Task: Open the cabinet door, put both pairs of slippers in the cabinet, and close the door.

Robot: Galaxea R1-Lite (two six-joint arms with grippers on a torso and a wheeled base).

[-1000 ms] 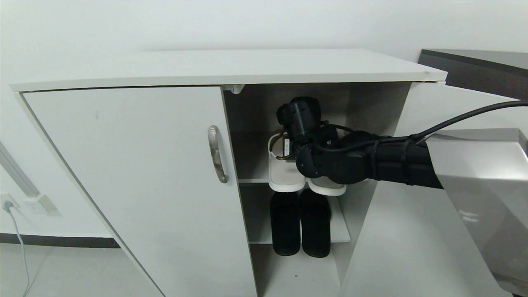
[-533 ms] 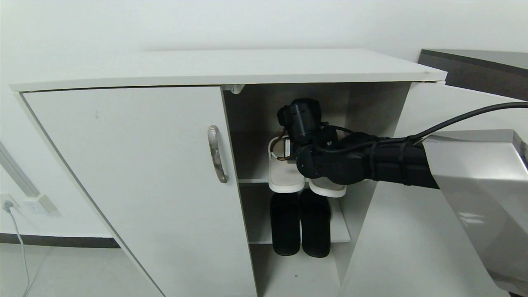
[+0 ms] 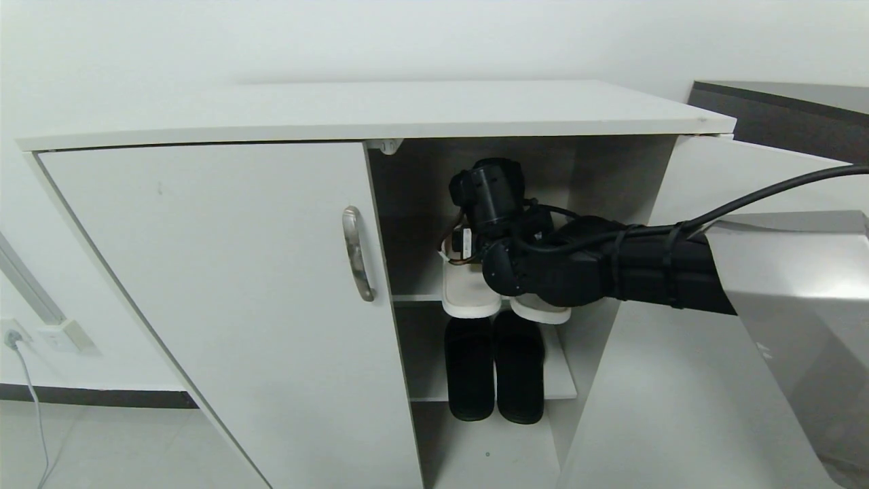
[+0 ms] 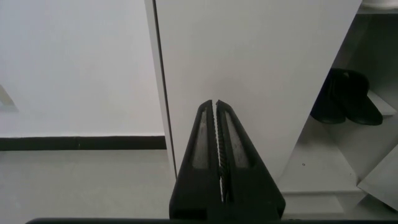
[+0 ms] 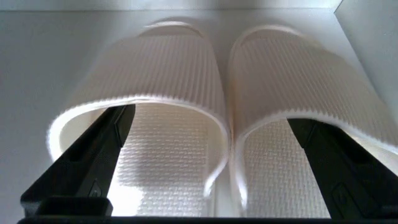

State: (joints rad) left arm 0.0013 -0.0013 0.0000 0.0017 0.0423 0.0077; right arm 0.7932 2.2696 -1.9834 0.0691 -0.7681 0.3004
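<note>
The white cabinet (image 3: pixel 380 109) has its right door (image 3: pixel 679 394) swung open and its left door (image 3: pixel 224 285) closed. A pair of white slippers (image 3: pixel 472 299) lies on the upper shelf, heels at the shelf's front edge. A pair of black slippers (image 3: pixel 494 370) lies on the shelf below. My right arm reaches in over the white slippers (image 5: pixel 180 93). My right gripper (image 5: pixel 214 124) is open wide, with one finger under each slipper's strap. My left gripper (image 4: pixel 216 106) is shut on nothing, low in front of the closed door, with the black slippers (image 4: pixel 345 99) off to one side.
The closed door carries a metal handle (image 3: pixel 358 253) at its inner edge. A wall socket with a cable (image 3: pixel 13 337) sits low on the left wall. A dark ledge (image 3: pixel 781 115) stands behind the cabinet on the right. Bare floor lies to the left.
My right arm has shifted slightly to the left inside the cabinet. Both pairs of slippers lie where they were.
</note>
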